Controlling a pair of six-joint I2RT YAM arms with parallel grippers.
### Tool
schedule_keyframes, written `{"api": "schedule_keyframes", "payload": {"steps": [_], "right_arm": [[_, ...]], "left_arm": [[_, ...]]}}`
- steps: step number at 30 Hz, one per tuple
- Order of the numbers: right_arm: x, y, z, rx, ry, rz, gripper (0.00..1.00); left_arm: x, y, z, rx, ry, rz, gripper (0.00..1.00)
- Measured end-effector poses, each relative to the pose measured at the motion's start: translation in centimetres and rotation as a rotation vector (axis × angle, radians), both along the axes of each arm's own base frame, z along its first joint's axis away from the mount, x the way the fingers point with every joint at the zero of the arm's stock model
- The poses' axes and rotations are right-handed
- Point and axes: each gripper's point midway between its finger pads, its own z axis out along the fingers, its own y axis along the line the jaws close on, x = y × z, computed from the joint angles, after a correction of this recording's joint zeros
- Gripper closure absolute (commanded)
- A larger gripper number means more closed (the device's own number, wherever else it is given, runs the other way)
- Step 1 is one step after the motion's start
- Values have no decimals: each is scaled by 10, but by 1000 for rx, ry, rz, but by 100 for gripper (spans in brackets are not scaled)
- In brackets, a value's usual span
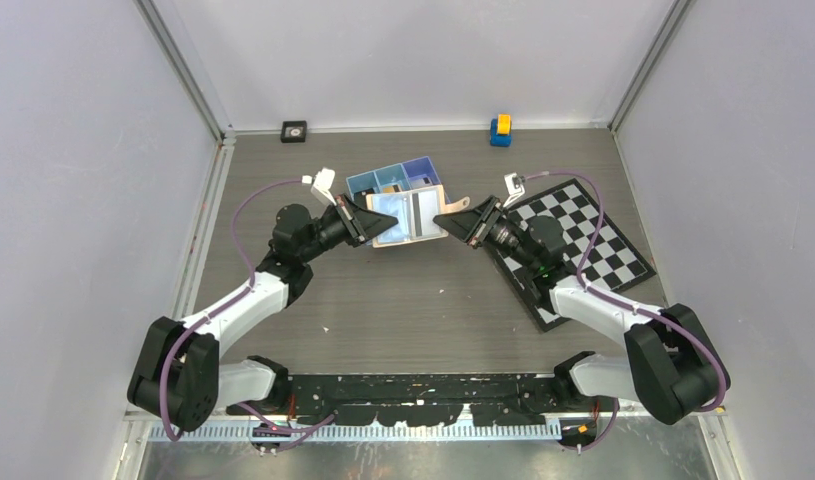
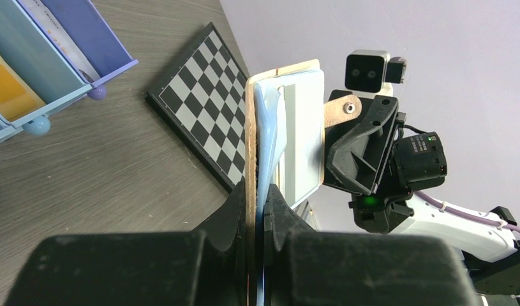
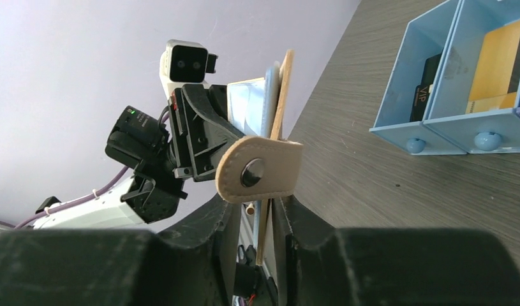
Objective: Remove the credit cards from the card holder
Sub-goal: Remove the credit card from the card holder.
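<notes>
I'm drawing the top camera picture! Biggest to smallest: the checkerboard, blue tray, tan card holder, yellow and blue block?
1. checkerboard: clearly biggest.
2 and 3. blue tray and card holder: can't rank; the holder is lifted nearer the camera and hides part of the tray.
4. yellow and blue block: smallest.

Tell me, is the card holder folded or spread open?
Spread open. From above, the card holder shows its whole pale inner face. The left gripper clamps one edge; the right gripper straddles the snap-tab edge.
</notes>
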Motion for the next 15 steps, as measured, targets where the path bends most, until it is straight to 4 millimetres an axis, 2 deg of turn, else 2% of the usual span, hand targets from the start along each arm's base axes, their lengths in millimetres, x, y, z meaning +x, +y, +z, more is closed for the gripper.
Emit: {"api": "schedule_keyframes", "payload": {"steps": [7, 15], "right_arm": [[0, 0, -7, -21, 18, 3, 77], [6, 7, -22, -104, 74, 13, 80]], "left_arm": [[0, 0, -5, 8, 18, -1, 100], [7, -7, -40, 34, 128, -29, 100]]}}
